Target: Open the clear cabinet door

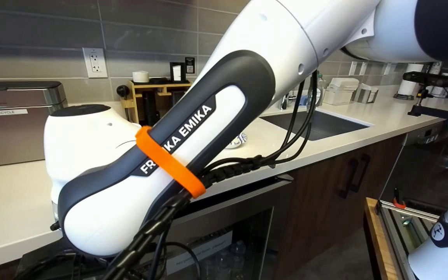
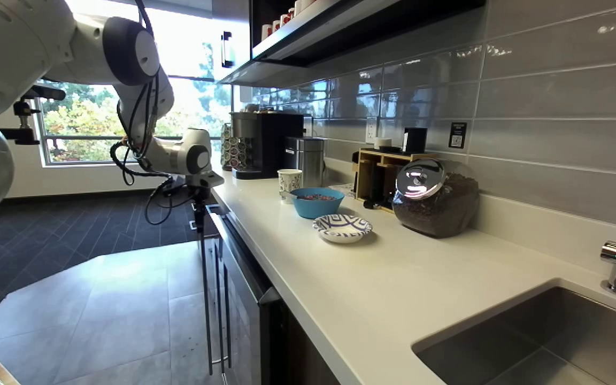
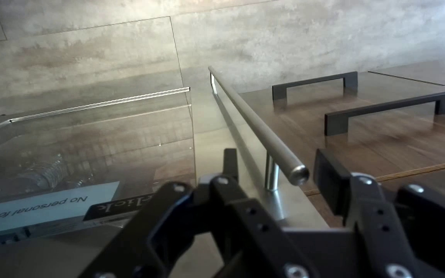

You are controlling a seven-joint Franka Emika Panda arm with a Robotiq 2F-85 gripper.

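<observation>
Writing first: arm (image 1: 247,23) carries FRANKA EMIKA lettering, crossed by an orange band (image 1: 169,161); steel bin (image 1: 18,136), at the worktop's (image 2: 393,283) back edge, bears a K-CUP RECYCLE label (image 1: 1,112). Paper sign (image 3: 45,210) behind the clear cabinet door (image 3: 141,154) reads "No personal food", upside down in the wrist view; further wording unclear there. Near it a black strip (image 3: 118,204), also inverted, with letters looking like "rlick", start of word covered. Small black notice (image 2: 457,135) on the tiled wall (image 2: 554,144), too small to read. The door sits below the worktop's front edge, plastic bottles (image 3: 43,173) showing through; its long silver bar handle (image 3: 251,117) runs down toward the floor (image 3: 91,42). Pincer (image 3: 278,172) just outside that front edge, fingers (image 3: 330,179) partly open, near end of the handle between them; cannot tell whether they touch it. Arm and cable bundle (image 1: 150,229) cover much of the door in an exterior view. Brown wood panels (image 3: 400,135) with black pulls (image 3: 392,104) beside the handle. Up on the worktop: paper cup (image 2: 289,182), blue bowl (image 2: 316,206) and patterned bowl (image 2: 343,231) between front and back edges; glass jar (image 2: 436,211) and wooden organiser (image 2: 362,176) by the back edge; sink (image 2: 500,326) set in near the front edge.
</observation>
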